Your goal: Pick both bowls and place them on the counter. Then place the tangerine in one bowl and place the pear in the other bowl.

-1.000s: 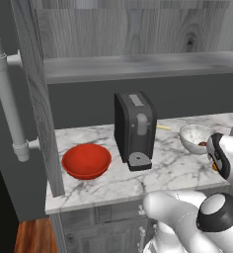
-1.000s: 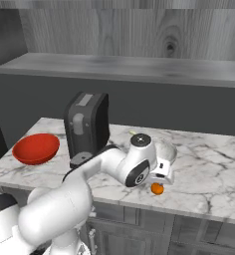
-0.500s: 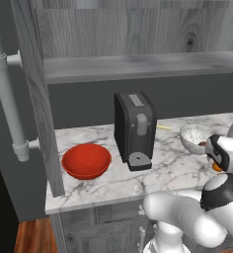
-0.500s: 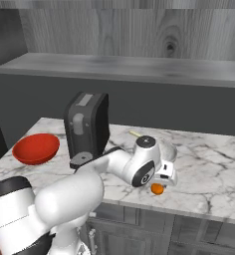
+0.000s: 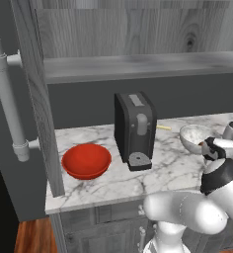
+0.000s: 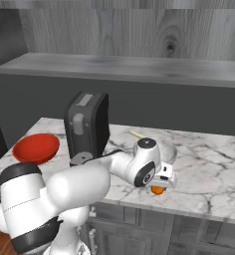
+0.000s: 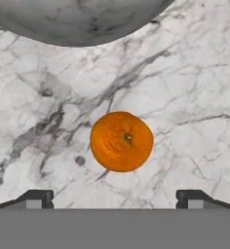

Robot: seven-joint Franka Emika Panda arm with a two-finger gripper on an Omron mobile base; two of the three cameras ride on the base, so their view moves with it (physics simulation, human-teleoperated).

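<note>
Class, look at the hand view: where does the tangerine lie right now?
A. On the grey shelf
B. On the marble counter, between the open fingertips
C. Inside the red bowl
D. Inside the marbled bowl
B: the tangerine sits on bare counter, the marbled bowl beyond it.

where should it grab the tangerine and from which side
Across its middle, straight down from above: the tangerine is a small ball lying free on the counter, centred between the open gripper jaws, with the marbled bowl apart from it.
</note>
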